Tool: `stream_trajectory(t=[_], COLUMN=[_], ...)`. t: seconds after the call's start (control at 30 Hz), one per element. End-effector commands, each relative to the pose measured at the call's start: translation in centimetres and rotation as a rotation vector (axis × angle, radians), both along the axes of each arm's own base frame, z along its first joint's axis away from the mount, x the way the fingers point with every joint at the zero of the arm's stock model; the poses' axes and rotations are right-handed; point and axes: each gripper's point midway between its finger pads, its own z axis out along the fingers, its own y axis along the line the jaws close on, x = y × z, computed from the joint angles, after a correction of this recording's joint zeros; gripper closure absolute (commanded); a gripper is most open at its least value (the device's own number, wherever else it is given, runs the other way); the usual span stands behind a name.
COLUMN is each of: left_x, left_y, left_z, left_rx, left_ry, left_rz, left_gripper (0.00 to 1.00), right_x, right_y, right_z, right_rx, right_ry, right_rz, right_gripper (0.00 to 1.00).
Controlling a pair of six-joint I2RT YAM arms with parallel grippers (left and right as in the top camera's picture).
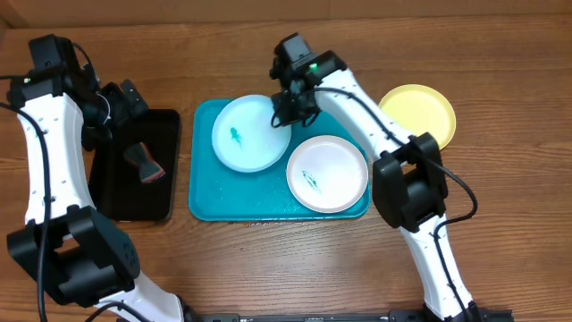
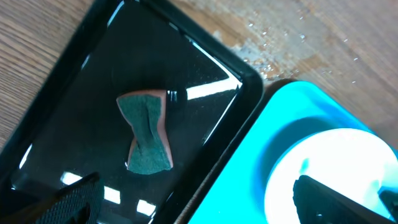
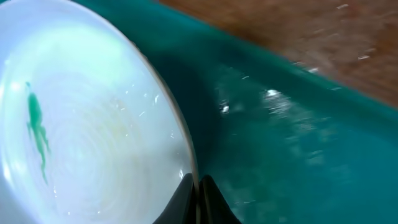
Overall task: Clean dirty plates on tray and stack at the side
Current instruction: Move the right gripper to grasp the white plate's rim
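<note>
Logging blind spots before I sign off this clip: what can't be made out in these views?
- Overhead: the right gripper covers the pale blue plate rim where they meet.
- Right wrist: its fingers are cut off by the bottom edge; only the tips show.
- Left wrist: glare washes out that plate, and the frame edge cuts it off.
- Overhead: the yellow plate is too small to check for residue, and the right arm hides its left edge.

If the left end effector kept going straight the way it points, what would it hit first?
Probably the sponge, lying in the black tray roughly centred ahead of the left end effector; depth is hard to judge.
</note>
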Motion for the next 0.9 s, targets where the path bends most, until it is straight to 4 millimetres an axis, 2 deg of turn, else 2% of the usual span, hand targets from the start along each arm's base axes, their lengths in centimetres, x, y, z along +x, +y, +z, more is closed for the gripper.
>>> stream_trajectory(t=[0.0, 0.2, 0.3, 0.43, 0.63, 0.73, 0.87], left_x=[-0.1, -0.2, -0.2, 0.0, -0.5, -1.3, -1.6], left_y=[-0.2, 0.0, 0.2, 0.3, 0.4, 1.2, 1.5], left_z=[-2.5, -4.1, -5.9, -9.0, -14.2, -15.6, -16.0], left_rx=[-0.016, -0.019, -0.022, -0.043, -0.075, -0.046, -0.030], left_ry=[0.064, 0.108, 0.155, 0.214, 0.318, 0.375, 0.398], left_rz=[-0.016, -0.013, -0.011, -0.011, -0.008, 0.031, 0.038], left_gripper=[0.03, 0.03, 0.03, 0.18, 0.25, 0.27, 0.27], right_x=[-1.0, -2.2, -2.8, -3.3, -3.5, -3.4, -3.3], right_y=[0.6, -0.1, -0.4, -0.1, 0.2, 0.2, 0.3], right_z=[1.1, -2.5, -3.6, -3.8, -3.7, -3.7, -3.7], right_rx=[0.019, -0.008, -0.018, -0.008, 0.002, 0.002, 0.004], right_ry=[0.005, 0.062, 0.080, 0.097, 0.102, 0.101, 0.097], right_rz=[-0.022, -0.093, -0.097, -0.089, -0.082, -0.082, -0.081], right_gripper=[0.96, 0.96, 0.96, 0.96, 0.96, 0.96, 0.96])
